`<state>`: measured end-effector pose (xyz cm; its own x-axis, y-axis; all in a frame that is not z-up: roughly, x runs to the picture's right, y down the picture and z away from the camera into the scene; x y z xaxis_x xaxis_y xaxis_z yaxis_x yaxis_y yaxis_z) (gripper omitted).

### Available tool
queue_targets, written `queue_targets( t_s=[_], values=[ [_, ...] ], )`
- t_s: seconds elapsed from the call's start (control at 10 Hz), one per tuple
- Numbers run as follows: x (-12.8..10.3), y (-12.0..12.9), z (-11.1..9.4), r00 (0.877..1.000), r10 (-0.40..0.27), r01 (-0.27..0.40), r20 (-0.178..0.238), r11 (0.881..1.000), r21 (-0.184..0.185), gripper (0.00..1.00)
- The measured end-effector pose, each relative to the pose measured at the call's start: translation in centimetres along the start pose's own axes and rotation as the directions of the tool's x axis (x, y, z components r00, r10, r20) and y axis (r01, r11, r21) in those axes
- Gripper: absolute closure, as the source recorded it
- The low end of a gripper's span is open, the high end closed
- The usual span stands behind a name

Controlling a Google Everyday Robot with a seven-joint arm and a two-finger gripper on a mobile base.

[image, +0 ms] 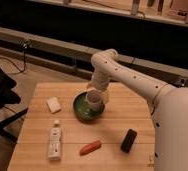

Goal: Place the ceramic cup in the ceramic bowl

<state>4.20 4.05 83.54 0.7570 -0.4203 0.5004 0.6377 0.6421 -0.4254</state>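
From my station I see the white, perforated robot arm (pixel 132 75) reaching from the right side of the view down over a light wooden slatted table (pixel 112 142). The gripper (pixel 98 95) sits directly above the round, glossy dark-green ceramic bowl (pixel 82 111), which rests near the middle of the table's far half. The small whitish-beige cylindrical ceramic cup (pixel 94 99) is at the gripper's tip, inside the bowl's outline toward its right rear part, with its darker opening facing roughly up and toward me. The cup appears to be at the fingers, but I cannot tell whether they are clamped on it or parted, and I cannot tell whether the cup's base touches the bowl's floor.

To the left of the bowl, apart from it, lies a white squarish block (pixel 53 104). Nearer to me on the left lies a white squeeze bottle with a pale cap (pixel 54 141), on its side with the cap pointing toward the block. Right of the bottle, near the front edge, lies a red-orange elongated object (pixel 90 147). Further right is a black rounded oblong object (pixel 129 140), lying just beside the robot's white body (pixel 179 135).
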Motion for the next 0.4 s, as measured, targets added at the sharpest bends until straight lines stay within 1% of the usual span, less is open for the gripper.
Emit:
queue_targets(
  t_s=[0.4],
  values=[
    [0.08,0.01,0.07,1.0,-0.003,0.003,0.003,1.0,-0.002,0.2]
  ],
)
